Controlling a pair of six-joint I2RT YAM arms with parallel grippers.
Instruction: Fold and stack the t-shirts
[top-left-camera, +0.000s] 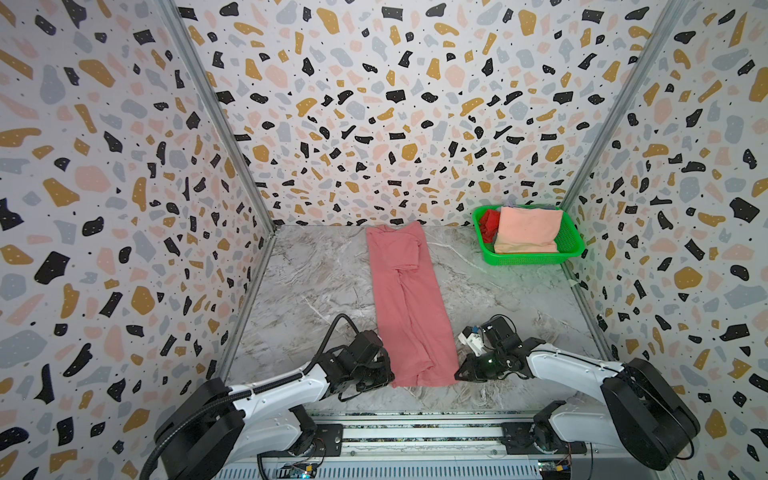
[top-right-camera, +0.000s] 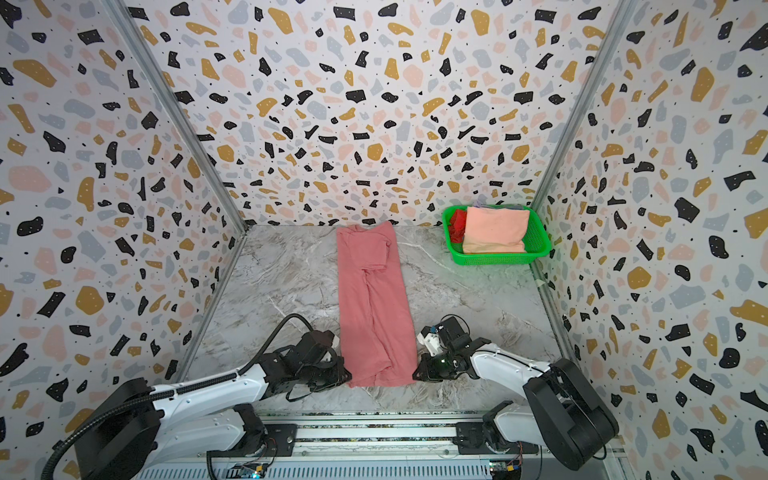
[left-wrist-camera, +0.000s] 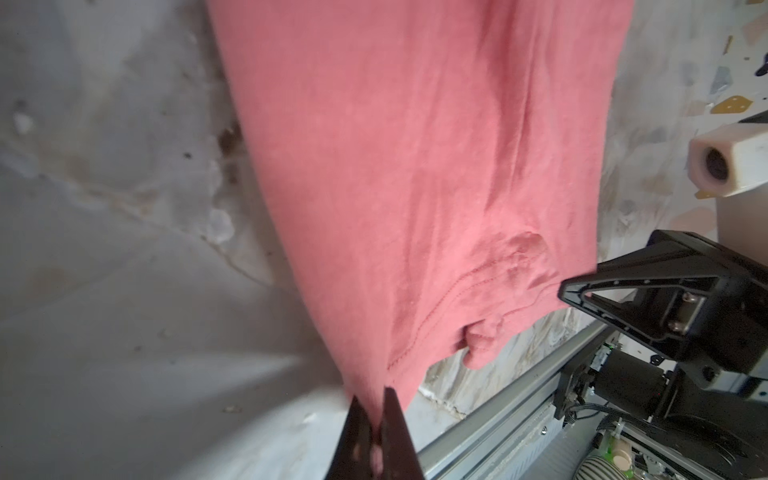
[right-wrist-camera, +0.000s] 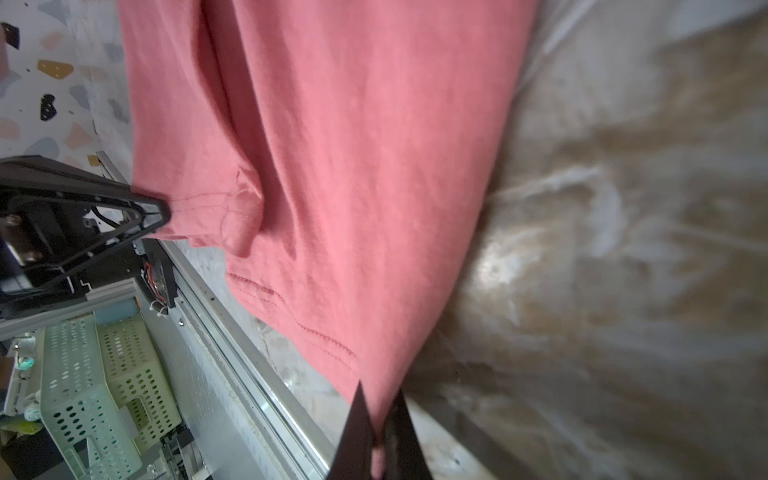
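Note:
The dusty rose-pink t-shirt (top-left-camera: 405, 299) (top-right-camera: 374, 299) lies folded into a long narrow strip down the middle of the marble table, running from the back wall toward the front. My left gripper (top-left-camera: 390, 375) (left-wrist-camera: 376, 395) is shut on the near left corner of its hem. My right gripper (top-left-camera: 458, 374) (right-wrist-camera: 379, 388) is shut on the near right corner. In both wrist views pink cloth (left-wrist-camera: 415, 166) (right-wrist-camera: 332, 166) is pinched between the black fingers. A pale peach t-shirt (top-left-camera: 528, 230) and a bright red t-shirt (top-left-camera: 489, 224) sit in the green basket.
The green mesh basket (top-left-camera: 532, 261) (top-right-camera: 496, 261) stands in the back right corner. Patterned walls close off the left, back and right sides. A metal rail (top-left-camera: 415, 432) carrying both arm bases runs along the table's front edge, just in front of the shirt's hem.

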